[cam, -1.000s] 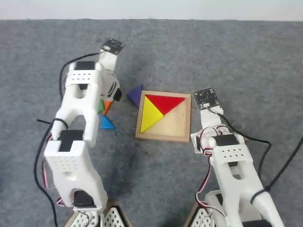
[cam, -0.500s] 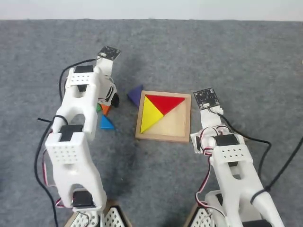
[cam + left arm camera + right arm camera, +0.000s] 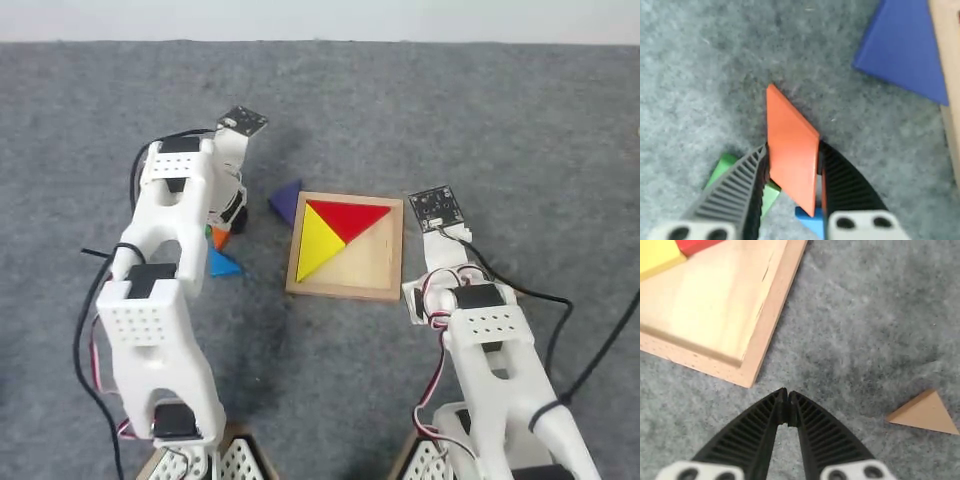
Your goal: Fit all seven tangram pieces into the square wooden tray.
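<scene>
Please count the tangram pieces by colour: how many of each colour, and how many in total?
red piece: 1
yellow piece: 1
dark blue piece: 1
light blue piece: 1
orange piece: 1
green piece: 1
tan piece: 1
Total: 7

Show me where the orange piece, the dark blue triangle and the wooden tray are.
orange piece (image 3: 791,150), left wrist view, middle of its flat face.
dark blue triangle (image 3: 907,47), left wrist view, centre of its top face.
wooden tray (image 3: 343,289), high view, the rim nearest the arms.
</scene>
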Action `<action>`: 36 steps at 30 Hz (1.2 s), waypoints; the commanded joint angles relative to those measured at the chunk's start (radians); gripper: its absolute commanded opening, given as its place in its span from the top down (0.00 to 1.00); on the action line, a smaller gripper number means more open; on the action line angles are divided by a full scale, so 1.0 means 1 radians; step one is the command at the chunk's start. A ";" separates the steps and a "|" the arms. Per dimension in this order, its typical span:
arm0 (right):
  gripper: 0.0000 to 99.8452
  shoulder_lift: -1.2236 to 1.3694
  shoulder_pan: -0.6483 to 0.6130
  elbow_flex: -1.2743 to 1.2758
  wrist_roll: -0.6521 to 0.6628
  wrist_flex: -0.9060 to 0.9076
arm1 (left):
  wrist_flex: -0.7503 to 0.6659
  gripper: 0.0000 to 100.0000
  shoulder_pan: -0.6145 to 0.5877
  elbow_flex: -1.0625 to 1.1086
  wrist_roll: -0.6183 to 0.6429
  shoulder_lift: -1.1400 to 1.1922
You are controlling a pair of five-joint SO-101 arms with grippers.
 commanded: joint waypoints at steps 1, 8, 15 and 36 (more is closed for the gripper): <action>0.99 -0.022 0.013 -0.008 -0.011 -0.022 | 0.040 0.99 0.021 -0.012 -0.018 -0.008; 0.99 -0.022 0.013 -0.008 -0.011 -0.022 | 0.232 0.99 0.135 -0.117 -0.018 -0.008; 0.99 -0.022 0.013 -0.008 -0.011 -0.022 | 0.238 0.86 0.124 -0.206 0.061 -0.006; 0.99 -0.022 0.013 -0.008 -0.011 -0.022 | 0.147 0.82 0.123 -0.137 0.071 0.087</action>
